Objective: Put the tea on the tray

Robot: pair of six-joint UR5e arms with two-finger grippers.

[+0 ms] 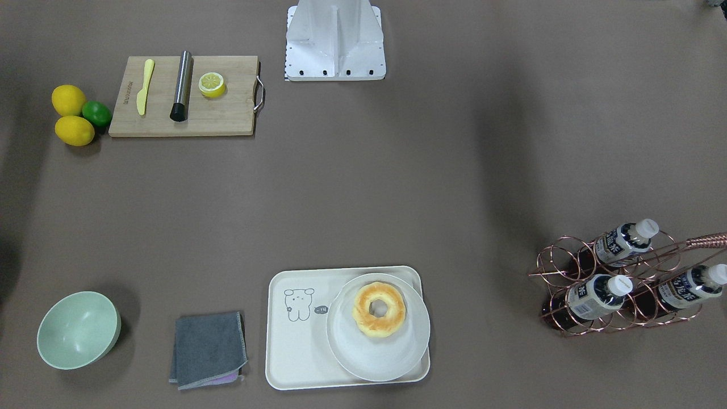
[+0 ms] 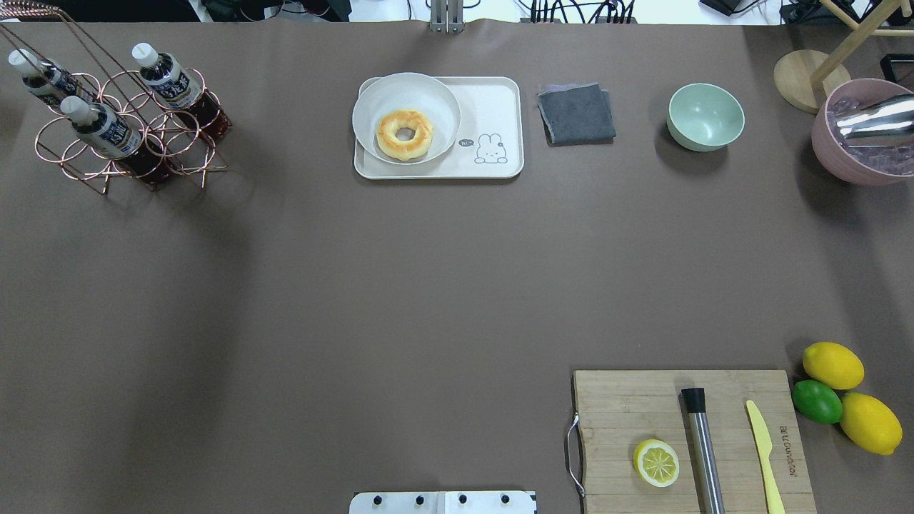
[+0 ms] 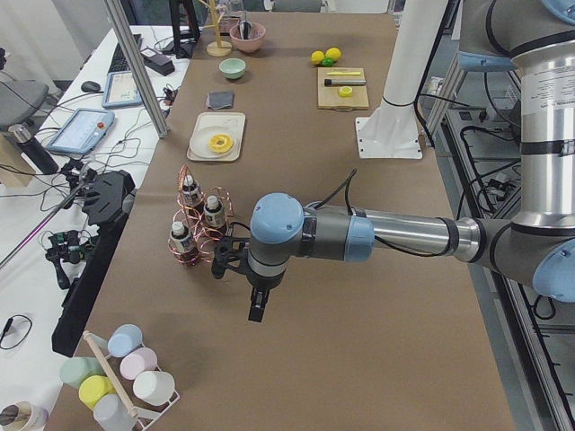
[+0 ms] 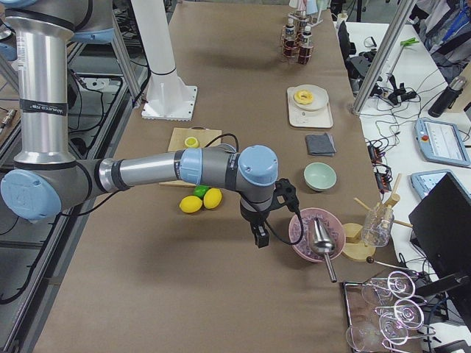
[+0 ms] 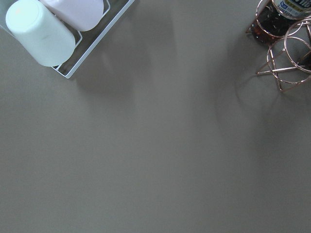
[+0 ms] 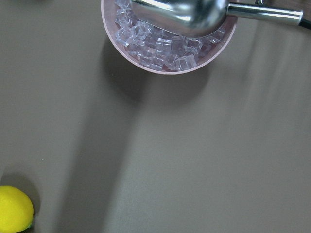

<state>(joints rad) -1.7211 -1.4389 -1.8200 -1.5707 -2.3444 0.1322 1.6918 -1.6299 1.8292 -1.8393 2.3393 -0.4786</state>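
Three alike tea bottles (image 1: 625, 241) (image 2: 171, 75) with white caps stand upright in a copper wire rack (image 1: 619, 326) at the table's far left corner; one bottle's base shows in the left wrist view (image 5: 272, 14). The cream tray (image 1: 295, 363) (image 2: 500, 100) with a line-drawn bear holds a round white plate (image 2: 435, 93) with a donut (image 2: 405, 133). My left gripper (image 3: 258, 305) hangs over bare table near the rack; I cannot tell if it is open or shut. My right gripper (image 4: 259, 235) hangs beside the pink ice bowl (image 4: 316, 235); I cannot tell its state either.
A grey cloth (image 2: 576, 113) and a green bowl (image 2: 705, 116) sit right of the tray. A wooden cutting board (image 2: 628, 414) holds a lemon half, a metal muddler and a yellow knife, with lemons and a lime (image 2: 817, 401) beside it. Pastel cups (image 5: 39, 34) stand in a rack.
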